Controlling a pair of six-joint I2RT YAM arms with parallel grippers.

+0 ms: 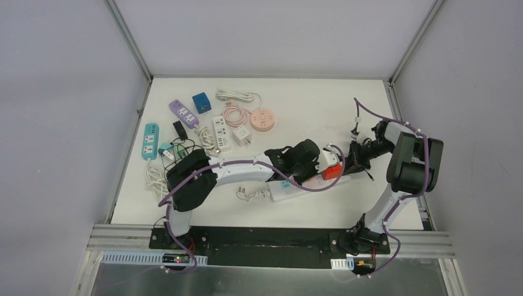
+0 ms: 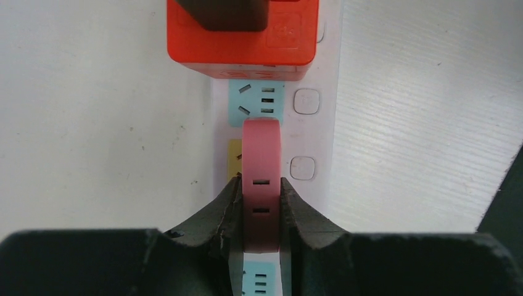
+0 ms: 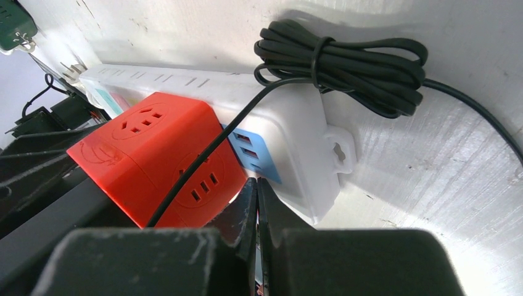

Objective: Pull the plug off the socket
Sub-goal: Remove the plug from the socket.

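Note:
A white power strip [image 2: 311, 132] lies on the table, also in the top view [image 1: 290, 192]. My left gripper [image 2: 261, 185] is shut on a pink plug [image 2: 262, 154] that stands over the strip's yellow socket; whether its pins are still seated is hidden. Beyond it a red cube adapter [image 2: 243, 43] sits on the strip with a black plug in it. In the right wrist view my right gripper [image 3: 256, 182] is shut with nothing between its fingers, its tips against the strip [image 3: 290, 129] beside the red cube [image 3: 154, 154].
A bundled black cord [image 3: 345, 61] lies behind the strip's end. At the back left are a teal strip [image 1: 150, 140], a purple strip [image 1: 184, 113], a blue cube [image 1: 201, 102], a white strip [image 1: 221, 132] and a round pink socket [image 1: 265, 118].

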